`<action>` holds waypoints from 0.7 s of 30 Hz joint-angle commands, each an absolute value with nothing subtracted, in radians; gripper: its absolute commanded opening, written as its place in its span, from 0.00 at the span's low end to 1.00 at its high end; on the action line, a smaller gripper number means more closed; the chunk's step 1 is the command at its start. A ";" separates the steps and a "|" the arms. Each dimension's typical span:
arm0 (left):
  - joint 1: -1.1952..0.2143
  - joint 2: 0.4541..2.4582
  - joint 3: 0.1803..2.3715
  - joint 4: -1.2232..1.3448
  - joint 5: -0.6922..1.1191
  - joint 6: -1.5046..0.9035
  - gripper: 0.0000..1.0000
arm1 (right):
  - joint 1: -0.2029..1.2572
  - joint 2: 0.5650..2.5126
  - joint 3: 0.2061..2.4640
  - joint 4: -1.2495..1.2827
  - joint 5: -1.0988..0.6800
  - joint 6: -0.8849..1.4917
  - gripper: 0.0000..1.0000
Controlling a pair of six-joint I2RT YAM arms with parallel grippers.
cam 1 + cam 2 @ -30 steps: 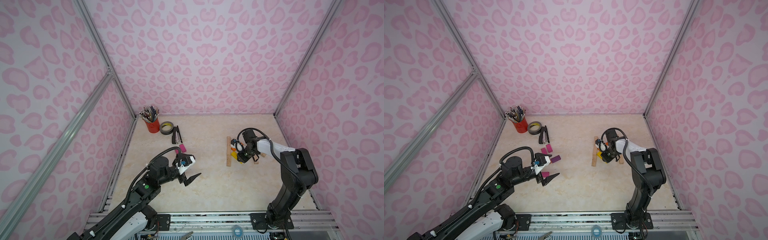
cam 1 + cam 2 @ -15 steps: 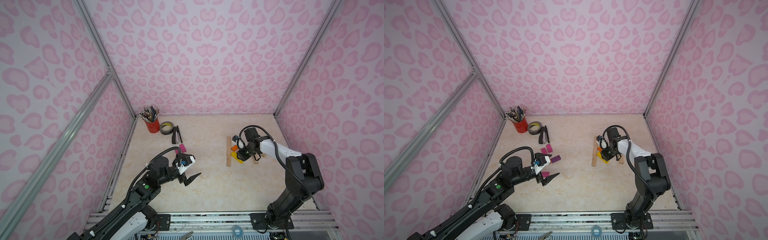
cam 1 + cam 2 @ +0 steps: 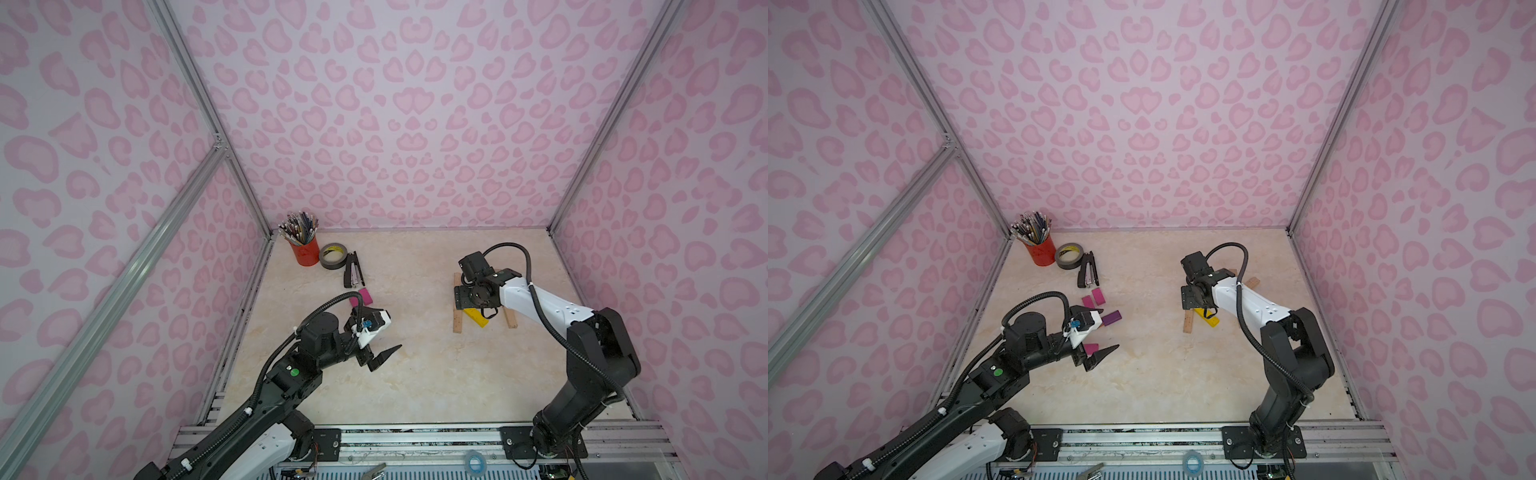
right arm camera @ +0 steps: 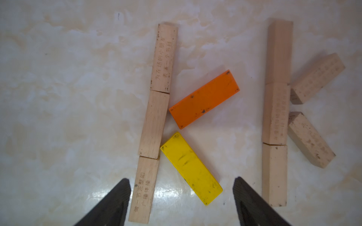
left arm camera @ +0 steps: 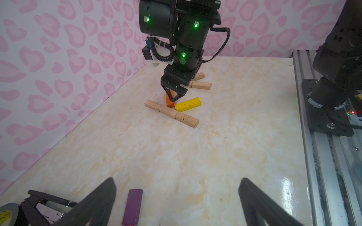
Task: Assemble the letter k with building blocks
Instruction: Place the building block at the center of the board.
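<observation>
The orange block and yellow block lie flat on the surface, angled off a line of three wooden blocks. The right gripper hangs spread above them, empty; the left gripper is spread too. The blocks look light, rigid and smooth, so pinch across the long sides.

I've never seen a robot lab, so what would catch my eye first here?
The pink heart-print walls all around grab you first. Beneath the open right pincer, a wooden stem with an orange block and a yellow block as arms spells K. Beside it lies a second, all-wood K.
</observation>
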State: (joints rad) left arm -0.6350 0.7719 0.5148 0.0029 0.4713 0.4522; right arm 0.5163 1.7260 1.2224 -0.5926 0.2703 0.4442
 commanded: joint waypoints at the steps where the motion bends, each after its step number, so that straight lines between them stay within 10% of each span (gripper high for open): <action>1: -0.635 0.770 0.513 0.021 0.465 0.452 1.00 | 0.532 1.787 1.256 -0.631 0.342 0.499 0.86; 21: -0.632 0.770 0.514 0.021 0.464 0.455 1.00 | 0.537 1.957 1.340 -0.608 0.323 0.514 0.86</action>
State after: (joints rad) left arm -0.6338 0.7719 0.5148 -0.0017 0.4614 0.4526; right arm 0.5365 1.9461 1.3365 -0.6052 0.3145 0.5041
